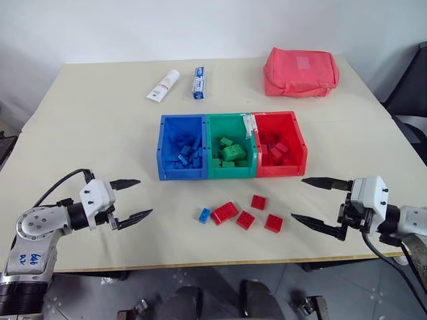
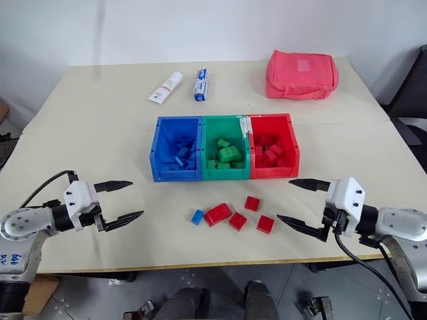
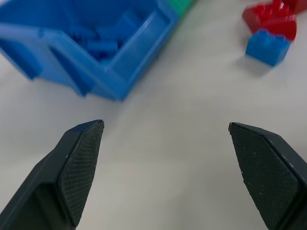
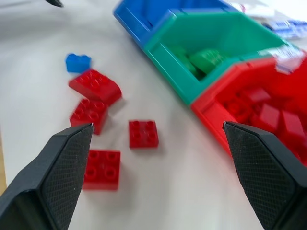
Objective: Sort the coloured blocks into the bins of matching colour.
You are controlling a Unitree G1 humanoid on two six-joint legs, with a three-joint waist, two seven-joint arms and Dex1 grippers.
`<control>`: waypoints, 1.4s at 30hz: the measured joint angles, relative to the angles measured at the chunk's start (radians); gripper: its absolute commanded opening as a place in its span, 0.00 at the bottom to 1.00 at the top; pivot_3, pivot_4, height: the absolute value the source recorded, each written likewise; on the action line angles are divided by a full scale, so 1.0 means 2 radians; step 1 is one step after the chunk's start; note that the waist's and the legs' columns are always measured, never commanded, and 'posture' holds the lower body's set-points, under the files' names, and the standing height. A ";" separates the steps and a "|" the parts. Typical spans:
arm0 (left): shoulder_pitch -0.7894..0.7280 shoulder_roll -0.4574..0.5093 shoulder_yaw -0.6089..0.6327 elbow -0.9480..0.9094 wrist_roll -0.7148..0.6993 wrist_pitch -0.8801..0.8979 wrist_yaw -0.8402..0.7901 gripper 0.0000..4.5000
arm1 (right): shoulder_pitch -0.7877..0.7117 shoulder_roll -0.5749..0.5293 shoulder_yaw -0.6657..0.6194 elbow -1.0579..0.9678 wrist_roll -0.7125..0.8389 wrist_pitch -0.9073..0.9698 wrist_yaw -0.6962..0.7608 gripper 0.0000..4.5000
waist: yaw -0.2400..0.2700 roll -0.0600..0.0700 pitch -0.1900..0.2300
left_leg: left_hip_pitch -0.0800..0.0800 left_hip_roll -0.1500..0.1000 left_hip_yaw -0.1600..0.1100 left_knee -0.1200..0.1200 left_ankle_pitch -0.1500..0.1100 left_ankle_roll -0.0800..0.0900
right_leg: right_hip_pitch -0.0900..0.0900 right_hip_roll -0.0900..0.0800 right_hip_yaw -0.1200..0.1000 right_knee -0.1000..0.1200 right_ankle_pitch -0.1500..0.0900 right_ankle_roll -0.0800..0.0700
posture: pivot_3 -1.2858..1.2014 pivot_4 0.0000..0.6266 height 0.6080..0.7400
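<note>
Three joined bins sit mid-table: blue bin, green bin and red bin, each holding blocks of its own colour. In front of them lie several loose red blocks and one small blue block. My left gripper hovers open at the left, pointing toward the blue block, well short of it. My right gripper hovers open at the right, just beside the nearest red block. Nothing is between either pair of fingers. The right wrist view shows the red blocks ahead.
A pink-red fabric pouch lies at the far right. A white tube and a blue-and-white tube lie behind the bins. The table's front edge runs close under the loose blocks. A dark chair stands at the right.
</note>
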 measured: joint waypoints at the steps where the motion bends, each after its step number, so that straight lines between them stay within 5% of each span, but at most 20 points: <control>1: 0.000 -0.002 -0.002 -0.002 -0.001 0.002 0.000 0.98 | 0.005 -0.001 -0.001 -0.003 0.000 0.011 -0.003 1.00 | 0.000 0.000 0.000 | 0.000 0.000 0.000 0.000 0.000 0.000 | 0.000 0.000 0.000 0.000 0.000 0.000 | 0.52 0.24 1.00; 15: -0.055 -0.061 -0.131 -0.113 -0.012 0.067 -0.015 0.98 | 0.112 -0.054 -0.096 0.056 -0.051 0.008 0.044 1.00 | 0.007 0.000 0.000 | 0.001 0.001 0.002 0.001 0.000 0.000 | 0.000 0.001 0.001 0.001 0.000 0.000 | 0.52 0.24 1.00; 23: -0.061 -0.046 -0.147 -0.123 -0.013 0.080 -0.030 0.98 | 0.016 -0.067 0.043 -0.043 -0.045 0.150 0.016 1.00 | 0.001 0.000 0.000 | 0.000 0.003 0.001 0.001 -0.001 -0.001 | 0.000 0.002 0.000 0.000 0.000 -0.001 | 0.52 0.24 1.00; 30: -0.058 -0.042 -0.140 -0.135 -0.018 0.092 -0.028 0.98 | -0.048 -0.035 0.159 -0.040 -0.124 0.173 -0.036 1.00 | 0.011 0.000 0.000 | 0.000 0.003 0.001 0.001 -0.001 -0.001 | -0.001 0.002 0.000 0.000 0.000 -0.001 | 0.52 0.24 1.00; 39: -0.045 -0.046 -0.138 -0.162 -0.028 0.106 -0.017 1.00 | -0.073 0.006 0.179 -0.024 -0.143 0.169 -0.056 0.35 | 0.010 0.000 0.000 | 0.000 0.003 0.001 0.001 -0.001 -0.001 | -0.001 0.002 0.000 0.000 0.000 -0.001 | 0.52 0.24 1.00; 42: -0.038 -0.048 -0.137 -0.163 -0.030 0.108 -0.011 1.00 | -0.073 0.006 0.174 -0.023 -0.135 0.171 -0.053 0.33 | 0.011 0.000 0.000 | 0.000 0.003 0.001 0.001 -0.001 -0.001 | 0.000 0.002 0.000 0.000 0.000 -0.001 | 0.52 0.24 1.00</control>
